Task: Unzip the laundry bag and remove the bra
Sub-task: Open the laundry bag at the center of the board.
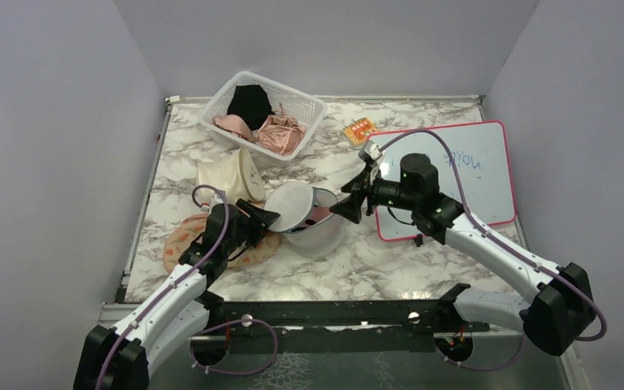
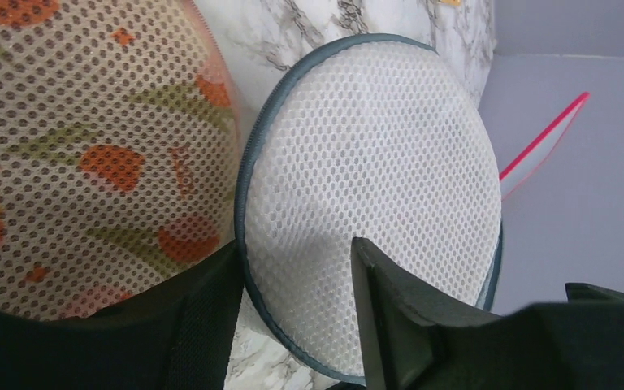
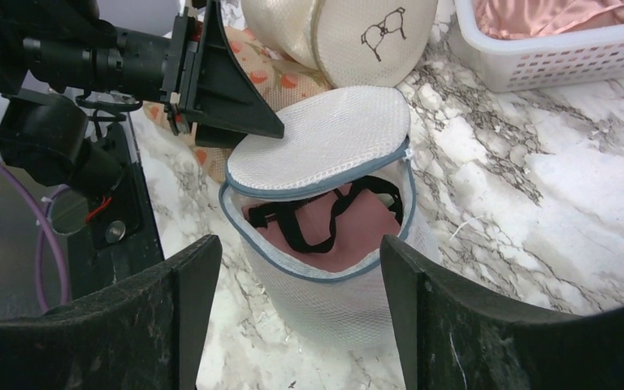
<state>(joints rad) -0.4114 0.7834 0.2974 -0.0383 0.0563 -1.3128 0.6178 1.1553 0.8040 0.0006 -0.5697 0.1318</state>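
The laundry bag point(image 3: 325, 244) is white open-weave mesh cloth, its lid point(image 2: 374, 203) edged in grey-blue binding. The bra point(image 3: 325, 223) inside looks soft, matt pink fabric. The desk point(image 1: 390, 268) has a smooth marble-pattern finish. The basket point(image 1: 301, 106) is white plastic.

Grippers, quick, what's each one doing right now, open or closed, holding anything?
Left gripper: part open, closing on the lid of the laundry bag, not holding it yet.
Right gripper: open, empty, facing the bag's opening.
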